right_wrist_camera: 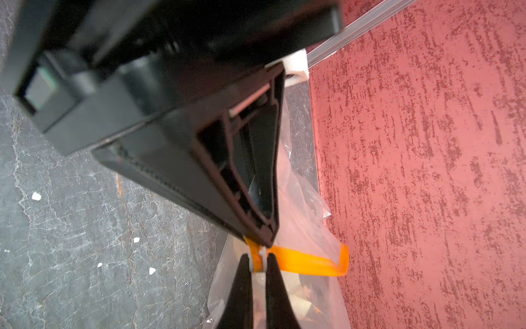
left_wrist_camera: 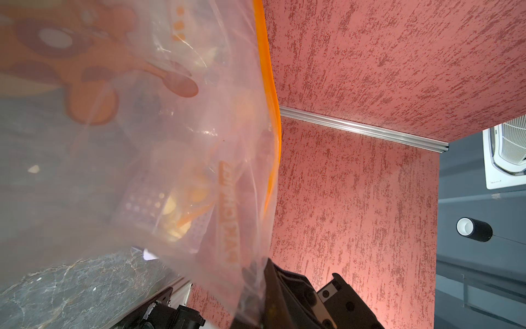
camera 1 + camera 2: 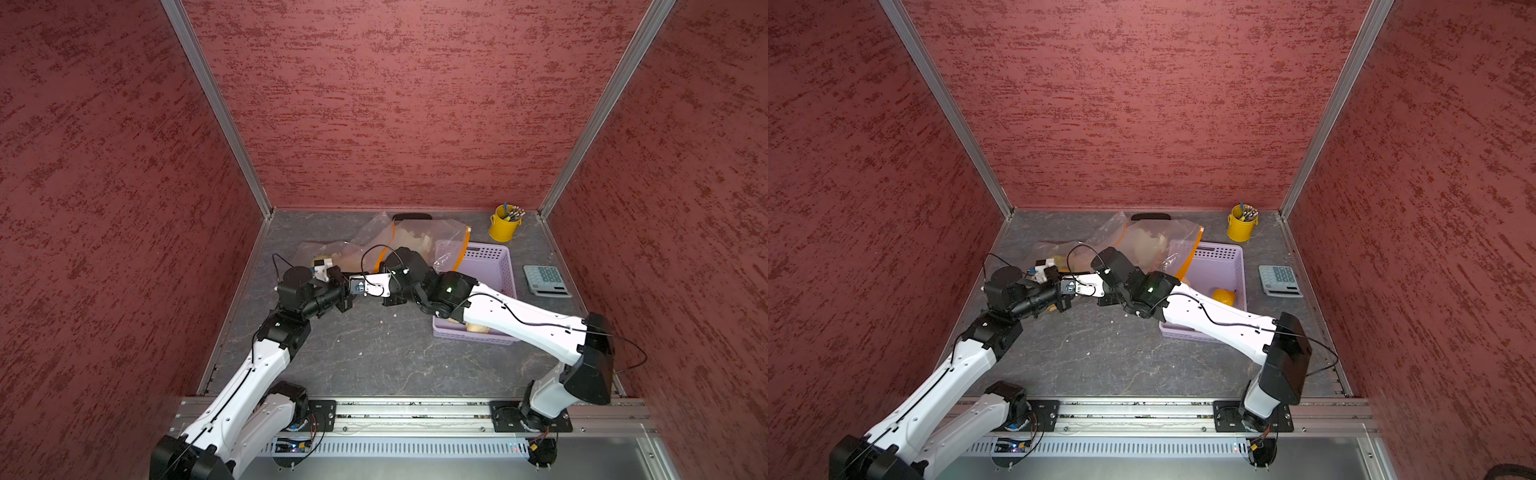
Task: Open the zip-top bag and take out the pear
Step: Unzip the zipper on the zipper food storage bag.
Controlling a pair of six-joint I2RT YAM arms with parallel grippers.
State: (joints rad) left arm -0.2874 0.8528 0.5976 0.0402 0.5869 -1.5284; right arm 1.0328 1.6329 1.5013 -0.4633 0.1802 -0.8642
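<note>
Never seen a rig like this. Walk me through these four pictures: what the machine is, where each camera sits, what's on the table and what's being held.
These are two robot arms mounted on a rail at the near edge of a dark, stone-look table. Each ends in a two-finger gripper. Two pictures look down from overhead and are almost identical. The other two come from small cameras on the arms' wrists, so they look along the fingers from close up.

On the table are a clear zip-top bag with an orange zip strip, a lilac basket, a yellow pot of pens and a calculator.

The left gripper and right gripper meet tip to tip, both pinched shut on the bag's zip edge. The pear cannot be made out through the plastic.
</note>
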